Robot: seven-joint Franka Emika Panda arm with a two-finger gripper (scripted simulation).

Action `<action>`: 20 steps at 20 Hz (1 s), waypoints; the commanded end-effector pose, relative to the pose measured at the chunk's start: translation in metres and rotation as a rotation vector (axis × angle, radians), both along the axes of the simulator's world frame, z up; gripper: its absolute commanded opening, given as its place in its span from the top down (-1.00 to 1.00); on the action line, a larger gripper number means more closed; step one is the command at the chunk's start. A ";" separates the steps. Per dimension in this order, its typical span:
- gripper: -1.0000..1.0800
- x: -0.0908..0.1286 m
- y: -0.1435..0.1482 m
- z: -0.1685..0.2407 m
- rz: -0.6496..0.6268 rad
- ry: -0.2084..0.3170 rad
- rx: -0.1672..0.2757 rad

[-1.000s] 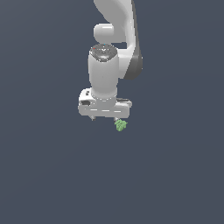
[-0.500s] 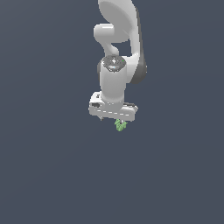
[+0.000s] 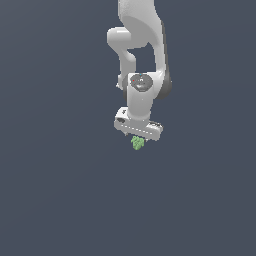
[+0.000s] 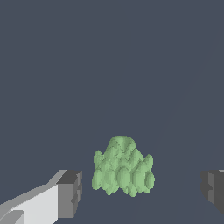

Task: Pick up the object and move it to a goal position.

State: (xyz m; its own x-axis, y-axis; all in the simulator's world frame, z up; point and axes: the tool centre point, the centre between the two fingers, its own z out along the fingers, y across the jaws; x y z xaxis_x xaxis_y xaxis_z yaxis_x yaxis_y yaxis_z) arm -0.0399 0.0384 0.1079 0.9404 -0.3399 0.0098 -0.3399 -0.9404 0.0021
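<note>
The object point(image 3: 137, 143) is a small, lumpy light-green cluster lying on the dark grey floor. In the exterior view it sits right under the white gripper point(image 3: 137, 138) and shows whole. In the wrist view the object point(image 4: 122, 168) lies between the two dark finger pads point(image 4: 70, 192), with a clear gap on each side. The gripper point(image 4: 141, 192) is open and straddles the object without touching it.
The white arm point(image 3: 142, 45) rises above the gripper towards the top of the exterior view. A plain dark grey floor point(image 3: 60, 190) lies all around, with nothing else on it in view.
The gripper has moved to the exterior view's right and a little down, from beside the object to over it. The object has not moved.
</note>
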 end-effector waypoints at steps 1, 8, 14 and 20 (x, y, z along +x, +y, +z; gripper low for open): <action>-0.92 -0.007 0.006 -0.008 -0.032 0.003 0.003; -0.92 -0.017 0.014 -0.018 -0.074 0.008 0.006; -0.92 -0.017 0.014 -0.021 -0.072 0.009 0.005; -0.92 -0.018 0.014 -0.045 -0.075 0.008 0.005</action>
